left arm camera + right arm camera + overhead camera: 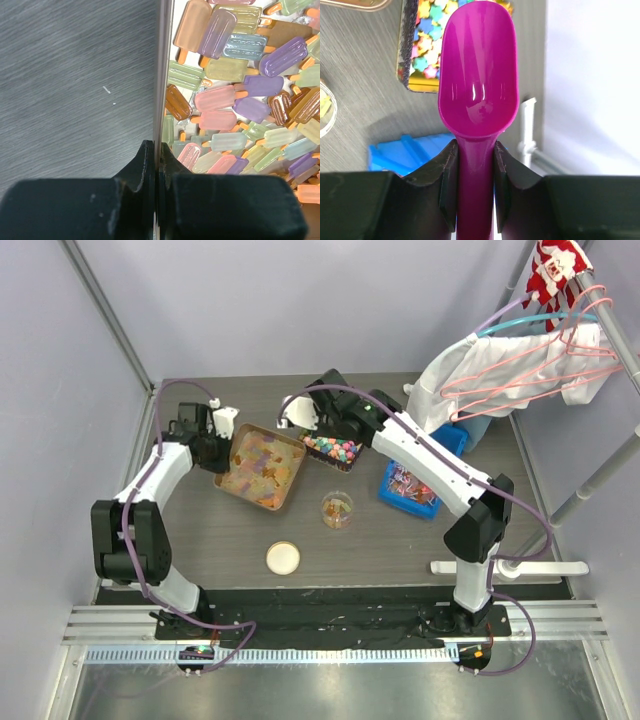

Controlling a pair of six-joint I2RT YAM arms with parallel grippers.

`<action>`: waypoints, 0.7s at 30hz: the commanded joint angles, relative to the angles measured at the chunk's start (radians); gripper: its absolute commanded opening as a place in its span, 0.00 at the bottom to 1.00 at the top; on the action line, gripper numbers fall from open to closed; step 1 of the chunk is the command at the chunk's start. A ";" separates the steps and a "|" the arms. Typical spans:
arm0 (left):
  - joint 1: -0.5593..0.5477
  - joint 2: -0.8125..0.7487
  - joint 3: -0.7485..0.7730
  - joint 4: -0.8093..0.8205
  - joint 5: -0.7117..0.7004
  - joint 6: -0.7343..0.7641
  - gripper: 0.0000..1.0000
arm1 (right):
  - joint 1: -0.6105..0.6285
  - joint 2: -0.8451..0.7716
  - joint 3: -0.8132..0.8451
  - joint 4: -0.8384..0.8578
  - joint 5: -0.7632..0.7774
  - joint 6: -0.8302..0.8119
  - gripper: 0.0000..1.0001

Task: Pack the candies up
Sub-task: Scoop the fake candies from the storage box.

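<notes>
The candies (220,97) are small popsicle-shaped gummies in orange, yellow, pink and pale tones. They fill a shallow tan tray (232,436) at the table's middle left. My left gripper (159,162) is shut on that tray's thin side wall (161,75), one finger outside and one over the candies. My right gripper (475,150) is shut on the handle of a magenta scoop (477,75). The scoop's bowl is empty and hangs near a dark tray of star-shaped sweets (427,30). A small clear jar (337,509) holding a few candies stands in front of the trays.
The star-sweet tray (333,450) sits right of the tan tray. A blue bin (408,486) of wrapped sweets lies further right. A round lid (283,558) rests near the front. White clothes on hangers (520,365) and a white pipe stand (510,567) occupy the right side.
</notes>
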 commanded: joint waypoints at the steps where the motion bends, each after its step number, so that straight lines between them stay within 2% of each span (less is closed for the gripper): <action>1: 0.003 0.006 0.042 0.039 -0.023 -0.011 0.00 | 0.044 -0.054 0.112 -0.051 0.031 -0.073 0.01; 4: 0.003 0.017 0.047 0.033 -0.063 -0.007 0.00 | 0.091 -0.043 0.144 -0.083 0.048 -0.104 0.01; 14: -0.036 0.024 0.064 0.019 -0.206 0.015 0.00 | 0.258 0.035 0.100 -0.100 0.149 -0.188 0.01; 21: -0.064 0.017 0.064 0.018 -0.254 0.024 0.00 | 0.280 0.160 0.135 -0.103 0.241 -0.254 0.01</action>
